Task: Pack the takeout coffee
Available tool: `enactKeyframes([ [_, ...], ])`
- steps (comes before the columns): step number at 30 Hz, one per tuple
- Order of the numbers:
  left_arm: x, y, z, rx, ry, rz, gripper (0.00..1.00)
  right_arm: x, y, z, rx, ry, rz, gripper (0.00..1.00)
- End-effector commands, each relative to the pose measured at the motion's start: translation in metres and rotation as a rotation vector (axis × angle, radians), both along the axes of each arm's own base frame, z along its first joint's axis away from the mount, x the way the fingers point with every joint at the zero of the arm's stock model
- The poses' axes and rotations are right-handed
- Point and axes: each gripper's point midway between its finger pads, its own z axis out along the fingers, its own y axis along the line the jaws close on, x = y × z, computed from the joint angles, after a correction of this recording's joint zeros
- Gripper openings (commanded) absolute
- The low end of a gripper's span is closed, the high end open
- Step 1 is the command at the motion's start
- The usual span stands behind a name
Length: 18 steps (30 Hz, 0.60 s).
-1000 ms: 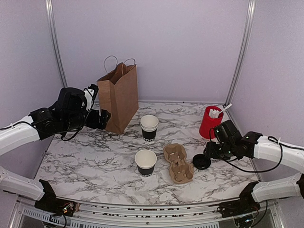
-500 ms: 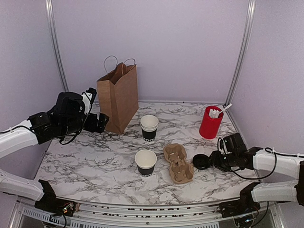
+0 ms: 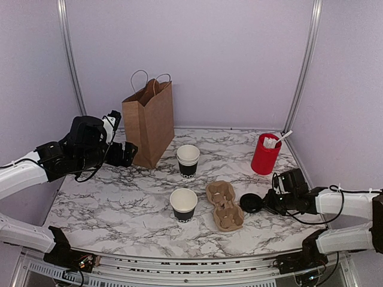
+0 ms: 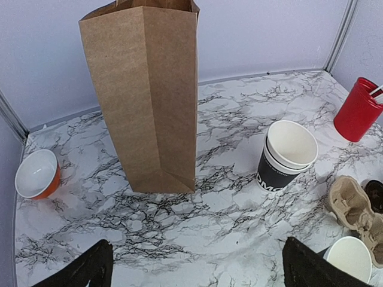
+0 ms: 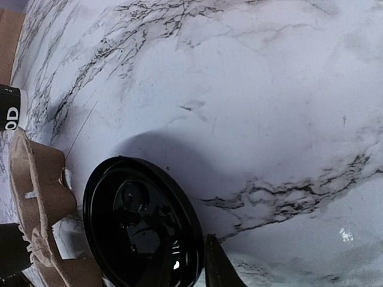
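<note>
Top view first. The paper cup (image 3: 183, 204) sits upright and lidless just left of the pulp cup carrier (image 3: 224, 205), and its black plastic lid (image 3: 250, 203) is just right of the carrier. The right gripper (image 3: 265, 202) is low and right up against the lid. From here I cannot tell whether it has a pinch on it. The left gripper (image 3: 124, 152) hangs well back-left of the carrier, beside the brown paper bag (image 3: 149, 122). The stack of spare cups (image 3: 188, 160) stands behind the carrier.

Left wrist view: both fingers are spread wide at the bottom corners, with nothing but marble between them.

Right wrist view: the lid fills the lower left, hard against the carrier. One fingertip (image 5: 218, 263) sits at the lid's rim and the other is on the rim's other side, but a grip is unconfirmed.

That lid looks thin, glossy and light, so it would likely flex and slip; its raised rim seems the best hold. The cup looks empty and thin-walled, easy to crush or tip. A gentle squeeze across the body just under the rolled rim should suit it.
</note>
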Motion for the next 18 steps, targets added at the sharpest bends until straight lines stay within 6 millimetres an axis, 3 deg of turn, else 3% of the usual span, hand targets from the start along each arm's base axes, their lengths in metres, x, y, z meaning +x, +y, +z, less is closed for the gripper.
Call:
enactKeyframes([
  [1, 0.001, -0.006, 0.005, -0.052, -0.005, -0.016, 0.99, 0.013, 0.002, 0.013, 0.013, -0.045, -0.006, 0.11],
  [6, -0.002, -0.014, 0.010, -0.093, 0.009, -0.054, 0.99, 0.017, -0.005, 0.029, -0.016, -0.080, -0.033, 0.01],
  [10, -0.006, -0.023, 0.019, -0.145, 0.021, -0.090, 0.99, 0.022, -0.014, 0.052, -0.053, -0.141, -0.064, 0.00],
  [14, -0.012, -0.037, 0.024, -0.245, 0.066, -0.133, 0.99, 0.029, -0.012, 0.089, -0.045, -0.232, -0.045, 0.00],
  [18, -0.018, -0.058, 0.028, -0.373, 0.113, -0.203, 0.99, 0.035, 0.008, 0.130, -0.028, -0.339, 0.009, 0.00],
])
